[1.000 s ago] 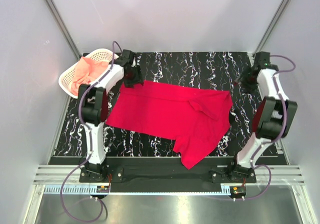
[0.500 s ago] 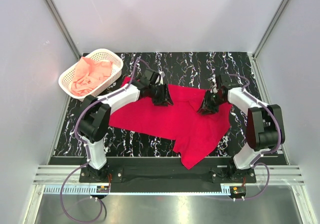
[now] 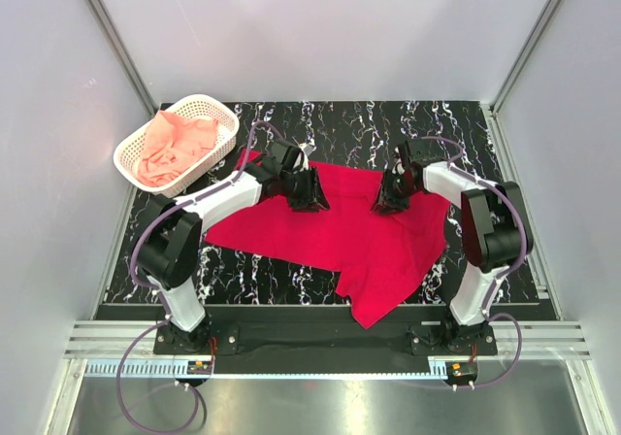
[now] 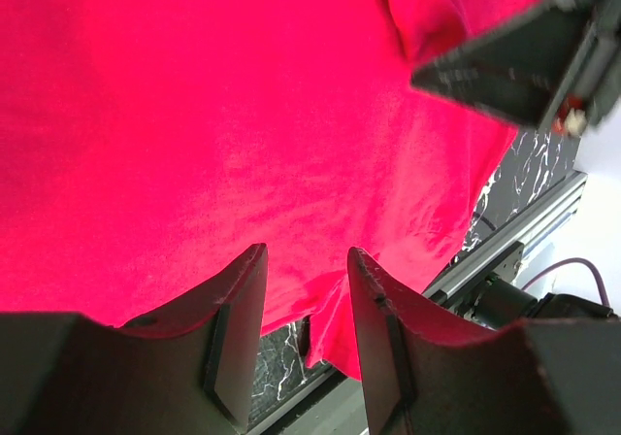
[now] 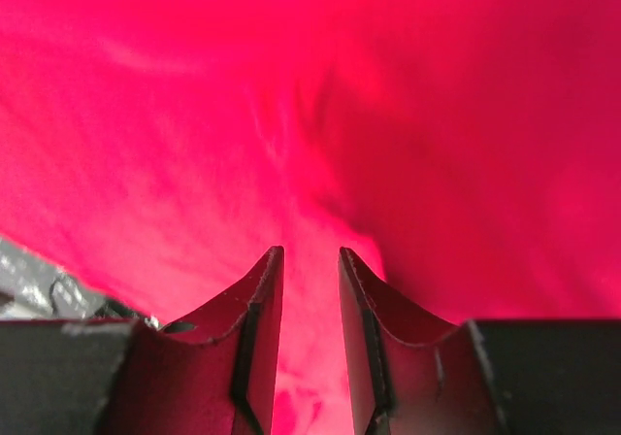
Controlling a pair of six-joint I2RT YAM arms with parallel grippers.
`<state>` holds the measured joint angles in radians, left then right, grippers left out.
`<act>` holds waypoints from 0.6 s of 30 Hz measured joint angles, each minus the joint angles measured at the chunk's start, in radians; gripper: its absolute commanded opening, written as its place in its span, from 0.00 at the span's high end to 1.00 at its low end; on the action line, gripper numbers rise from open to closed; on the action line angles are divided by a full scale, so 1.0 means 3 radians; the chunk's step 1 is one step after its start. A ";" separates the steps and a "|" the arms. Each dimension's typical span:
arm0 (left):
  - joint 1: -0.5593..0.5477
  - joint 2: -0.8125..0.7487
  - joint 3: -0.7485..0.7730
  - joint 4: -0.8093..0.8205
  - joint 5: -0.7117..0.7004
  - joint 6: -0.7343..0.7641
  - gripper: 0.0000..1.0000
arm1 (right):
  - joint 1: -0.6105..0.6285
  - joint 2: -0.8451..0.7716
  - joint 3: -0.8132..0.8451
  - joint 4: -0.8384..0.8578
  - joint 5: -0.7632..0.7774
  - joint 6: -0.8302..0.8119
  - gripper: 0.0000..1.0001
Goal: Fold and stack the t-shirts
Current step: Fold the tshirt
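Crimson cloth is filling the middle of the top view: the red shirt (image 3: 330,229) is lying spread on the marbled table (image 3: 388,124), one corner reaching toward the lower edge. The pink shirt (image 3: 170,146) is sitting crumpled in the basket (image 3: 226,115) at upper left. The left gripper (image 3: 309,196) and right gripper (image 3: 387,199) are pointing down at the red shirt's upper part, near each other.

From the left wrist, the jaws are standing apart over the red shirt (image 4: 223,115) (the right gripper (image 4: 514,61) is showing at upper right).

From the right wrist, the jaws are leaving a narrow gap over red cloth; whether they are pinching it, I cannot tell.
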<state>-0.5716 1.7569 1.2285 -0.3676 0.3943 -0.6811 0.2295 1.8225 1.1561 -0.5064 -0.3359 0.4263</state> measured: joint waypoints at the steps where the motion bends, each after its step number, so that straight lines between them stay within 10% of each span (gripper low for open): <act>1: 0.0001 -0.0008 -0.0005 -0.0004 -0.0004 0.0004 0.56 | 0.0000 0.0056 0.0061 -0.0013 0.0037 -0.0015 0.65; 18: 0.0027 -0.0010 -0.0009 -0.0015 -0.0019 0.0100 0.56 | 0.0100 0.0359 0.0562 -0.0226 0.0649 -0.0315 0.60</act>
<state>-0.5636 1.7538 1.2259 -0.3721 0.3885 -0.6510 0.2596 1.9301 1.3247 -0.5743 -0.1413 0.3317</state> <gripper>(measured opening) 0.438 0.406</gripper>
